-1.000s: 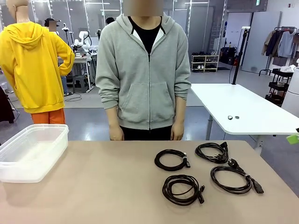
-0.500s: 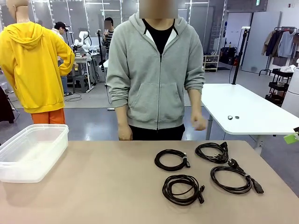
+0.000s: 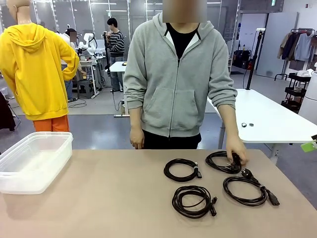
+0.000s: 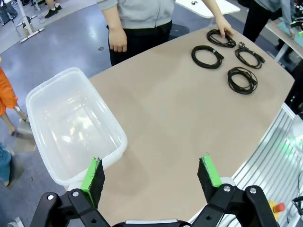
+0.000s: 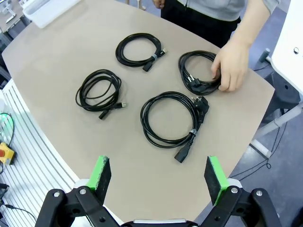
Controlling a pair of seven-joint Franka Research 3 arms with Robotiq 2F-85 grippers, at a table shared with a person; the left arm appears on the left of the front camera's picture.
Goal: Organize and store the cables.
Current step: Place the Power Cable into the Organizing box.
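Right wrist view: the person's hand [image 5: 231,64] is curled over the far coil [image 5: 195,85], which lies flat near the table's right end. I'd scoop the whole loop, plugs too, so it won't unravel en route to the bin [image 3: 29,181]. Count: four cables [image 3: 273,199], one bin, and the left gripper [image 4: 150,160] and right gripper [image 5: 157,160] are both wide open, empty.

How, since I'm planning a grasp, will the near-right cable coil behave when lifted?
Probably floppy: the coil is thin looped cord, so it may sag. Its plug end trails outside the loop and would likely dangle.
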